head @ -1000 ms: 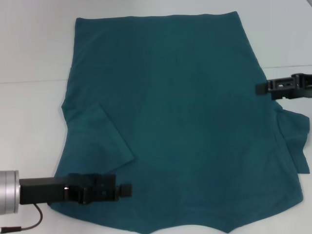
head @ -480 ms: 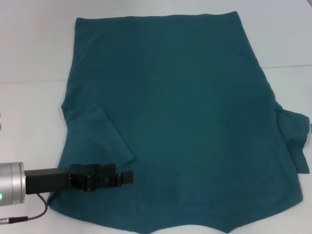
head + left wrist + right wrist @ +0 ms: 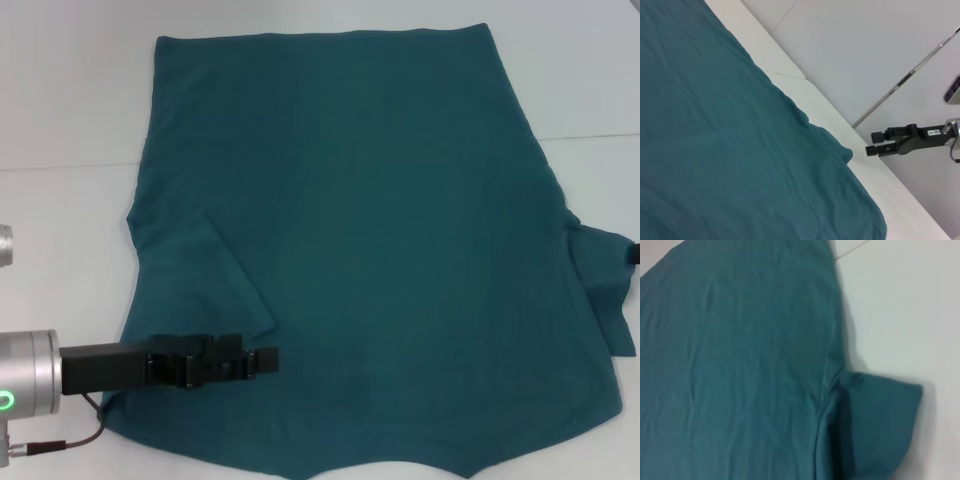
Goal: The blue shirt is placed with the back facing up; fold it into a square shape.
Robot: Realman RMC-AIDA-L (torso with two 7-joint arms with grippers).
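Note:
The blue shirt [image 3: 360, 250] lies spread flat on the white table, plain side up, with the hem far from me and the collar end near me. Its left sleeve [image 3: 215, 290] is folded in over the body, and its right sleeve [image 3: 605, 275] sticks out to the side. My left gripper [image 3: 264, 360] reaches in low over the shirt's near-left part, just below the folded sleeve. My right gripper [image 3: 871, 142] stands open off the shirt beside the right sleeve, and only a dark tip [image 3: 635, 253] of it shows at the head view's right edge. The right wrist view shows the shirt [image 3: 740, 365] and the sleeve [image 3: 880, 425].
Bare white table [image 3: 60, 100] surrounds the shirt on the left, right and far sides, with a seam line [image 3: 70, 167] running across it. A cable [image 3: 60, 443] trails from my left arm at the near-left corner.
My right gripper has drawn back to the right, from beside the shirt's right edge to nearly out of the head view. My left gripper has shifted slightly farther up over the shirt.

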